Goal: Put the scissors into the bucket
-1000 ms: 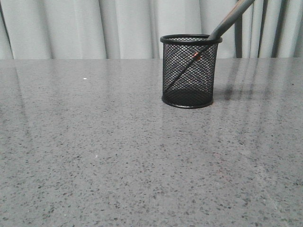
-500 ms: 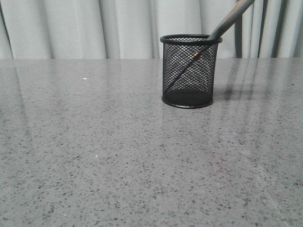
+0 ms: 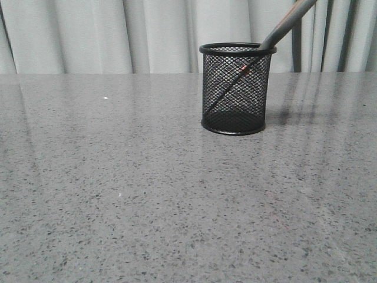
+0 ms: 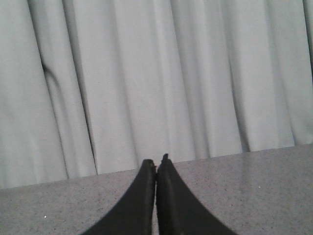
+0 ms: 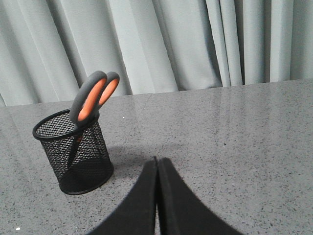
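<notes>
The black wire-mesh bucket (image 3: 237, 88) stands upright on the grey table, right of centre at the back. The scissors (image 3: 287, 22) stand inside it, blades down, with the grey handle leaning out over the rim to the upper right and the reddish pivot spot visible through the mesh. In the right wrist view the bucket (image 5: 73, 152) holds the scissors (image 5: 93, 98), whose grey handles have orange inner rings. My right gripper (image 5: 157, 159) is shut and empty, apart from the bucket. My left gripper (image 4: 156, 161) is shut and empty above the table. Neither gripper shows in the front view.
The grey speckled table (image 3: 147, 194) spreads across the front view. Pale pleated curtains (image 3: 118, 35) hang behind its far edge. A small white speck (image 3: 105, 98) lies on the table at the back left.
</notes>
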### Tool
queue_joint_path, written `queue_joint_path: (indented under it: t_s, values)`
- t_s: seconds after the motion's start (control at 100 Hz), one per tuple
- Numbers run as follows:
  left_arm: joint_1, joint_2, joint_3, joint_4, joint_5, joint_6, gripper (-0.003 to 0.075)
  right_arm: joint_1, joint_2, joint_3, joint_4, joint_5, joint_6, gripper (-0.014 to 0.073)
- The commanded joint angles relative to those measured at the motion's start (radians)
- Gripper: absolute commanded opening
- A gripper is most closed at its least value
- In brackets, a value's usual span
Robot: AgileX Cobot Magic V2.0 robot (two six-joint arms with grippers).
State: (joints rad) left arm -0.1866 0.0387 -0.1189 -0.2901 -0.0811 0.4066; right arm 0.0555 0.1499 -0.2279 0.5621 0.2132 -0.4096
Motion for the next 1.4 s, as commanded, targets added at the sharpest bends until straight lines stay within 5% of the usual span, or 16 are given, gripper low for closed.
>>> queue_joint_path:
  t_s: [0.0,0.24,1.39]
  values:
    - [0.015,0.005,-0.001,0.092,-0.056,-0.102,-0.0021,-0.004,0.009,-0.025,0.01,-0.074,-0.013,-0.0054]
    - [0.09,-0.068,0.123,0.175,0.045,-0.272,-0.0021,-0.004,0.009,-0.025,0.01,-0.074,-0.013,-0.0054]
    - [0.127,-0.068,0.145,0.154,0.074,-0.274,-0.0021,-0.004,0.007,-0.025,0.01,-0.067,-0.013,-0.0054]
